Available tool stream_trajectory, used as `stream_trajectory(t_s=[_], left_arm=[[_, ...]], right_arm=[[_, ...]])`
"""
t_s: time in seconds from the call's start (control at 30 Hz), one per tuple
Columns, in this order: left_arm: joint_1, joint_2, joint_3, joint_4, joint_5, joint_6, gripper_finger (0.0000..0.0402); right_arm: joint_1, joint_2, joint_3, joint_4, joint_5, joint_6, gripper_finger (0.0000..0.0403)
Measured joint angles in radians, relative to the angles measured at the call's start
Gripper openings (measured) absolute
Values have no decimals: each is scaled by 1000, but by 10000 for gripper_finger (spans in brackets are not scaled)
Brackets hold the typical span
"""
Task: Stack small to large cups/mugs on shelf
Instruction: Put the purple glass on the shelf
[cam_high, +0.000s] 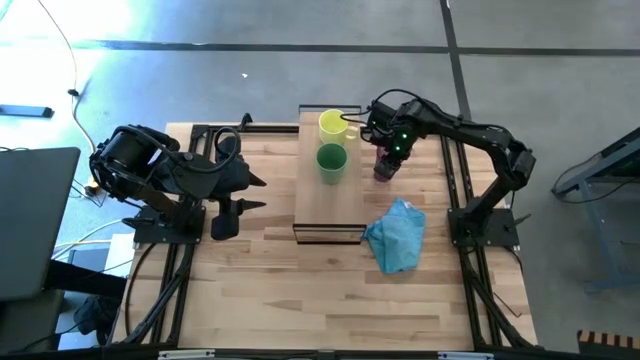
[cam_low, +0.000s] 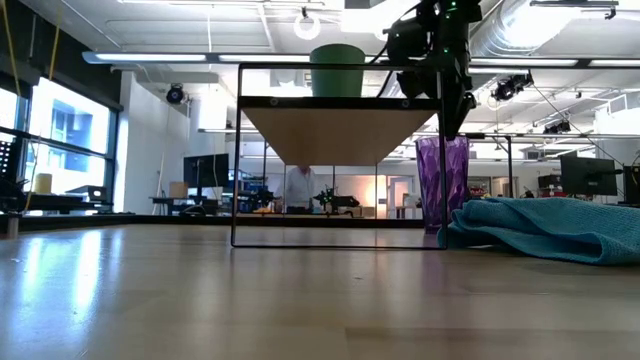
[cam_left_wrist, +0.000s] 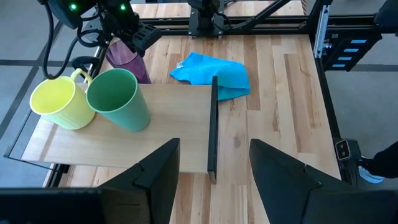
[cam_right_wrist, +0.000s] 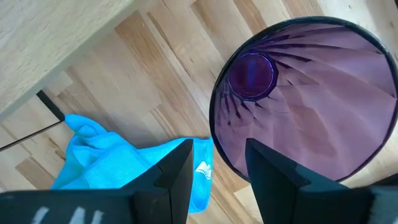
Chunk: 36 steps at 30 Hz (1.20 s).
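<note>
While upright, purple tumbler (cam_right_wrist: 305, 99) opens upward beneath right tool (cam_right_wrist: 217, 171).

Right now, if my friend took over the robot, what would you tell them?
Right gripper: open, above the purple tumbler, holding nothing.
Left gripper: open, waiting at the table's left side, facing the shelf.
On the shelf: yellow mug and green cup, side by side.
The tumbler stands on the tabletop beside the shelf, near the blue cloth.
Done: nothing stacked yet.
Left: stack all three on the shelf.
</note>
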Motion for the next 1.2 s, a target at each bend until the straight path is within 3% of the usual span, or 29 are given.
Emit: stream_trajectory(t_s=[0.43, 0.8, 1.0, 1.2], left_arm=[[0, 0, 0, 0, 0, 0, 184], [0, 0, 0, 0, -15, 0, 184], [0, 0, 0, 0, -20, 0, 184], [0, 0, 0, 0, -22, -8, 184]], right_arm=[[0, 39, 0, 20, 6, 20, 134], [0, 39, 0, 9, 0, 25, 68], [0, 33, 0, 10, 26, 26, 7], [0, -3, 0, 13, 56, 48, 2]])
